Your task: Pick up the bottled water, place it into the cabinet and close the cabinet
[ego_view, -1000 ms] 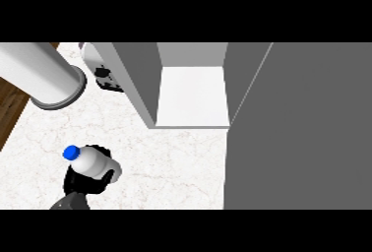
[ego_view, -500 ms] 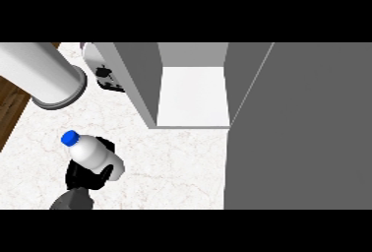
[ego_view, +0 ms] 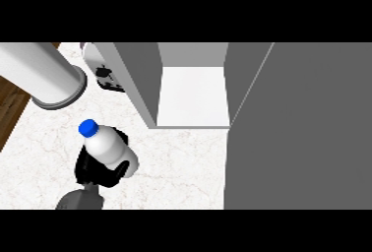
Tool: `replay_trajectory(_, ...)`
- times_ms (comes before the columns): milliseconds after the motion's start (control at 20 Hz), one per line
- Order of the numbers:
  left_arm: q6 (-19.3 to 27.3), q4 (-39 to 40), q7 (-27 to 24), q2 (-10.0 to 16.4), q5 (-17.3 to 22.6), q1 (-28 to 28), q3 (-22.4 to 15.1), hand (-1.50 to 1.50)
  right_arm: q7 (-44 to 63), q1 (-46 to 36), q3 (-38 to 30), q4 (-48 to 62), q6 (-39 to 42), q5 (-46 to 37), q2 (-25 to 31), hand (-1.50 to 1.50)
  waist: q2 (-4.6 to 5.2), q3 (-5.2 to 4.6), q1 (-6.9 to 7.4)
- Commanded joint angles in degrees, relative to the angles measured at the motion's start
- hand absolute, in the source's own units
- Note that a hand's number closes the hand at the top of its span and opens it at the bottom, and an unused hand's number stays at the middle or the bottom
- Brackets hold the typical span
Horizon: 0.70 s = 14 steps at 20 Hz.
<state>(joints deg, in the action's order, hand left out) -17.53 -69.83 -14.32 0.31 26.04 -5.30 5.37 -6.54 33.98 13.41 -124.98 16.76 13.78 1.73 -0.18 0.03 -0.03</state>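
White marbled table (ego_view: pixel 189 162) fills the lower part of the head view, with a strip of brown wooden floor (ego_view: pixel 13 115) at its left edge. At the back the cabinet (ego_view: pixel 138 78) stands open, showing its white inner floor, and a broad grey panel (ego_view: pixel 301 128) covers the right side. The left hand (ego_view: pixel 93 171), low at the left, has its black fingers curled round the bottled water (ego_view: pixel 110 147). The bottle tilts, its blue cap (ego_view: pixel 88 128) pointing up and left, well apart from the cabinet opening. A tall pale cylinder (ego_view: pixel 40 74) stands at the upper left, and beside it is a small white-and-black object (ego_view: pixel 106 78) that cannot be made out.
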Motion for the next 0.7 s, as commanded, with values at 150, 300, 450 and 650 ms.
replay_trajectory(150,16.2,-9.4,4.0,-0.3,0.4,-3.2,-11.6,1.5,0.3,0.7,-3.0,-0.1,2.7,5.0,3.2,-1.5,0.05,0.0,-0.25)
replay_trajectory(300,24.4,-11.2,4.9,-0.3,0.9,-7.3,-16.5,1.5,-2.2,4.1,-0.5,-1.7,2.1,2.4,2.1,-1.5,-0.02,-0.01,-0.71)
replay_trajectory(450,27.1,-5.8,5.2,-0.3,-0.1,-14.6,-15.3,1.5,-2.3,0.6,-1.7,1.9,1.8,2.5,1.9,-1.5,0.15,-0.02,-0.63)
replay_trajectory(650,28.1,0.2,4.0,-0.3,0.3,-19.4,-16.2,1.5,-0.1,-1.3,0.1,1.2,-0.3,1.8,0.9,-1.5,0.2,-0.04,-0.6)
